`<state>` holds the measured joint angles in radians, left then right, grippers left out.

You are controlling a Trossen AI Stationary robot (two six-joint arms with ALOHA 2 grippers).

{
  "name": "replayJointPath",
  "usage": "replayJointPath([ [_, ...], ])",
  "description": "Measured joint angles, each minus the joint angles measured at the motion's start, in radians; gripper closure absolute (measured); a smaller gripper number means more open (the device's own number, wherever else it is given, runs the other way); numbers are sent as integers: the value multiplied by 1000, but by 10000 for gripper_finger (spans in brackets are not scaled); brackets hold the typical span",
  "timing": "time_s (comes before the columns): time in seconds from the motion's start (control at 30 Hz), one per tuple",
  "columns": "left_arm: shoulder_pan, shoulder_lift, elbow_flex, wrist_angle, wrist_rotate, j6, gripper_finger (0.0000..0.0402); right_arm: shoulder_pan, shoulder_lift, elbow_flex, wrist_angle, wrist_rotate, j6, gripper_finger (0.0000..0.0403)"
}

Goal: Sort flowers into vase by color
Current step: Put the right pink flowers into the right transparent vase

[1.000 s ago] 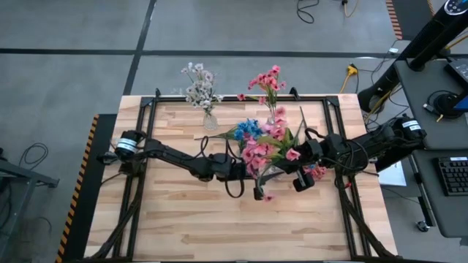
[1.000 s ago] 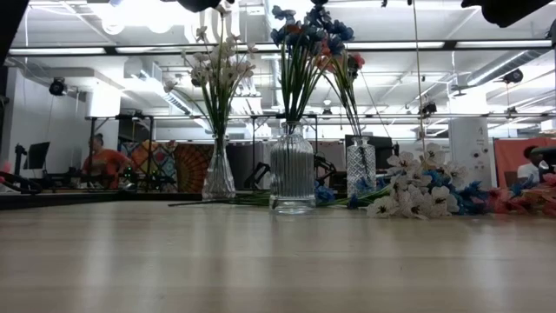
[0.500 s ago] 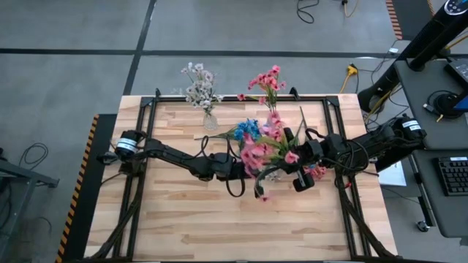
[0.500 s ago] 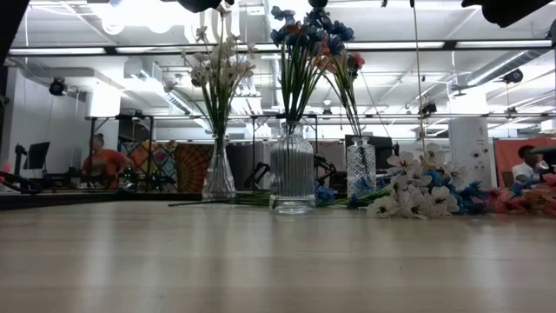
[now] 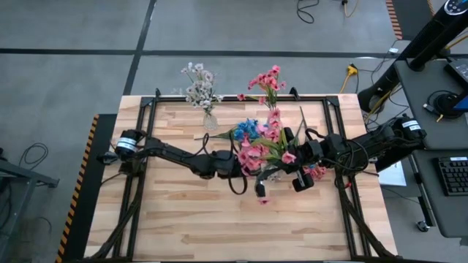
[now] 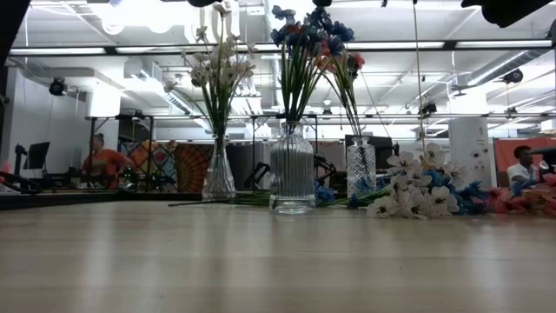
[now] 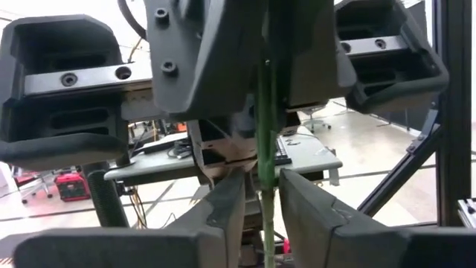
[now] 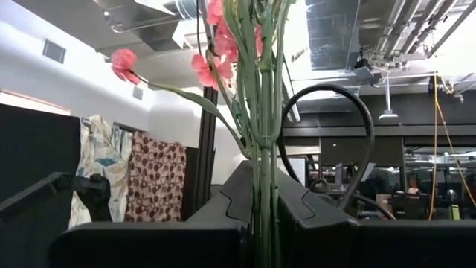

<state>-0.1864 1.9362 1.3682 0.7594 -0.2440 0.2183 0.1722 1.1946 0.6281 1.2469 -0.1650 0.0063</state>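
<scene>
You have white flowers (image 5: pixel 198 88) in the left vase (image 6: pixel 218 178), blue ones (image 6: pixel 306 30) in the ribbed vase (image 6: pixel 293 178), loose sprays (image 6: pixel 427 196) on the table (image 5: pixel 183 226), your right gripper (image 8: pixel 262 216) closed on pink stems (image 8: pixel 262 112), left gripper (image 7: pixel 260 205) slightly open around one stem (image 7: pixel 265 126).

Two dark, jointed arms are shown, draped with black cables; round screws are set in the left gripper's (image 7: pixel 260 197) black housing.
</scene>
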Motion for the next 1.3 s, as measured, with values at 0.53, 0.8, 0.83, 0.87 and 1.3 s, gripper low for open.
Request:
replayJointPath([
  [0.53,0,0,5,-31,-1,35,392,0,0,0,-16,-1,-7,390],
  [0.8,-23,-13,5,-79,-56,59,399,0,-3,0,-50,-2,19,377],
  [0.83,-28,-19,5,-96,-79,69,399,0,-5,0,-61,-2,19,371],
  [0.87,-33,-23,5,-106,-95,76,400,0,-7,0,-72,-2,20,363],
  [1.3,-73,-90,5,-338,-254,77,401,0,-121,0,-344,9,20,265],
])
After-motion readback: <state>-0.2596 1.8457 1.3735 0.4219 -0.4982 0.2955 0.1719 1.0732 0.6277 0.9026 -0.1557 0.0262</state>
